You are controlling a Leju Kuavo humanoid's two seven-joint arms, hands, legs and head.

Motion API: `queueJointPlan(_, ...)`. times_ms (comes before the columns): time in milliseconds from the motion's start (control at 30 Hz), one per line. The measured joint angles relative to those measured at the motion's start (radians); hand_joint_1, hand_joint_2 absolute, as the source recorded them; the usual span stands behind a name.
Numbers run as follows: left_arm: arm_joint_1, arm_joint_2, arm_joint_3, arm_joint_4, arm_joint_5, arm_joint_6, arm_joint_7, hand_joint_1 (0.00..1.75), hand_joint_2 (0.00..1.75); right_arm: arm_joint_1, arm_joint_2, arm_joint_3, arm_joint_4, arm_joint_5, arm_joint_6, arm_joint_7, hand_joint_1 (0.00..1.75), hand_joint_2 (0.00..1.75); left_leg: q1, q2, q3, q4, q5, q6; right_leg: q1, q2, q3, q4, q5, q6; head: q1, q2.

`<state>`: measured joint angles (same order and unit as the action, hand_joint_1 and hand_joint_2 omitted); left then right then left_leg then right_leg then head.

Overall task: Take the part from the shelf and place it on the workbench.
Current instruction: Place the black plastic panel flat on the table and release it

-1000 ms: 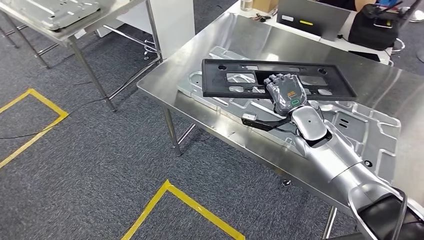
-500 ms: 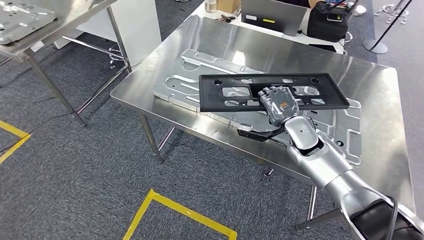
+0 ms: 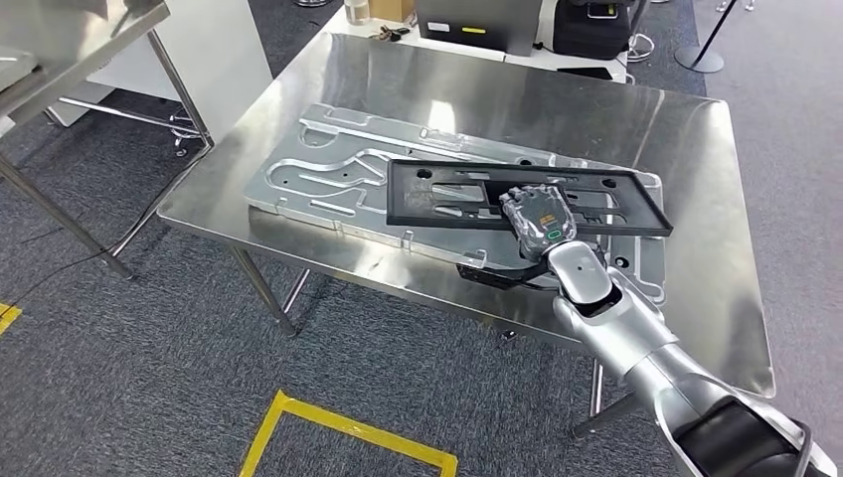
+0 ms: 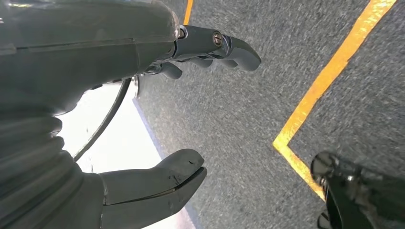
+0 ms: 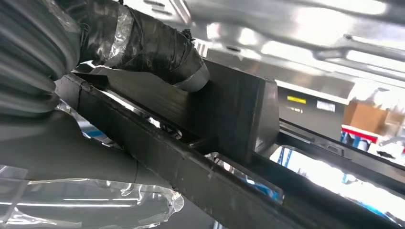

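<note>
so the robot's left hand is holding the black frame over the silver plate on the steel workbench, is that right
Not quite: the right hand holds the black frame, as the head view shows. The left hand hangs open over the carpet, holding nothing. The rest stands: the frame is over the silver plate on the steel workbench.

- The whole head view has shifted since the earlier pictures: the camera has moved, and the workbench (image 3: 696, 159) now sits more centred, with its far right edge and right-hand floor in sight.
- The right hand (image 3: 538, 213) still grips the black part (image 3: 467, 194), but the part is now lower over the silver plate (image 3: 328, 174).
- The side table (image 3: 60, 60) has slid almost out at the upper left.
</note>
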<state>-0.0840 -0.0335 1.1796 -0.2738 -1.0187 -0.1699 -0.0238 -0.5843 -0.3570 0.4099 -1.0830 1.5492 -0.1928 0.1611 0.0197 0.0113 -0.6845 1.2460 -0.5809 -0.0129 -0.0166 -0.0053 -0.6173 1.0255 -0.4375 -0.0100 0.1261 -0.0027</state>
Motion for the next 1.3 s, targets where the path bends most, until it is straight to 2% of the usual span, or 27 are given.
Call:
queueJointPlan(33,0.002,0.000,0.000,0.000,-0.001,0.000,0.000,0.00,1.75,0.002,0.009,0.001,0.006,0.000,0.000,0.001,1.75,1.75,0.000,-0.003,-0.026,0.048,-0.012,0.001,0.003,0.005,0.001,0.001,-0.001,-0.002,0.000,0.000)
queueJointPlan(67,0.003,0.001,0.000,0.000,-0.002,0.000,0.000,0.00,1.75,0.004,0.016,0.002,0.012,0.000,0.000,0.002,1.75,1.75,-0.001,-0.004,-0.037,0.061,-0.004,0.002,0.005,0.009,0.001,0.002,-0.001,-0.002,0.000,0.000)
queueJointPlan(100,0.004,0.001,0.000,0.000,-0.002,0.000,0.000,0.00,1.75,0.006,0.022,0.003,0.018,0.000,0.000,0.004,1.75,1.75,-0.001,-0.004,-0.027,0.033,0.023,0.005,0.007,0.013,0.002,0.003,-0.003,-0.003,0.000,0.000)
queueJointPlan(167,0.004,0.002,0.000,0.000,-0.002,0.000,0.000,0.00,1.75,0.006,0.029,0.003,0.025,0.000,0.000,0.009,1.75,1.75,-0.002,-0.009,0.031,-0.099,0.093,0.014,0.009,0.020,0.005,0.007,-0.006,-0.001,0.000,0.000)
queueJointPlan(233,0.004,0.004,0.000,-0.001,-0.002,0.000,0.000,0.00,1.75,0.006,0.033,0.003,0.031,0.000,-0.001,0.013,1.75,1.75,-0.004,-0.014,0.076,-0.195,0.127,0.021,0.013,0.025,0.003,0.013,-0.010,0.005,0.000,0.000)
queueJointPlan(367,0.003,0.003,0.000,-0.001,-0.004,0.001,0.000,0.00,1.75,0.005,0.037,0.003,0.044,0.001,-0.001,0.014,1.75,1.75,-0.009,-0.015,0.084,-0.215,0.130,0.019,0.013,0.025,0.002,0.014,-0.011,0.001,0.000,0.000)
queueJointPlan(667,-0.004,0.000,0.000,-0.001,-0.001,0.000,0.003,0.00,1.75,-0.020,0.061,0.002,0.092,0.015,-0.015,0.015,1.75,1.75,-0.011,-0.017,0.082,-0.214,0.131,0.028,0.011,0.023,0.006,0.003,-0.005,0.017,0.000,0.000)
queueJointPlan(967,-0.002,-0.004,0.003,-0.001,0.018,-0.014,-0.002,0.00,1.75,-0.022,0.067,-0.006,0.139,0.016,-0.022,0.016,1.75,1.75,-0.012,-0.017,0.082,-0.214,0.131,0.029,0.013,0.023,0.005,0.003,-0.005,0.018,0.000,0.000)
queueJointPlan(1100,-0.003,-0.005,0.006,-0.001,0.026,-0.020,-0.003,0.00,1.75,-0.025,0.068,-0.007,0.151,0.016,-0.022,0.015,0.00,0.00,-0.011,-0.017,0.082,-0.214,0.131,0.029,0.014,0.023,0.005,0.003,-0.005,0.018,0.000,0.000)
queueJointPlan(1300,-0.005,-0.005,0.008,-0.001,0.032,-0.044,0.013,0.00,1.75,-0.043,0.076,-0.017,0.184,0.017,-0.021,0.015,0.00,0.00,-0.010,-0.016,0.082,-0.214,0.131,0.028,0.015,0.023,0.005,0.004,-0.005,0.018,0.000,0.000)
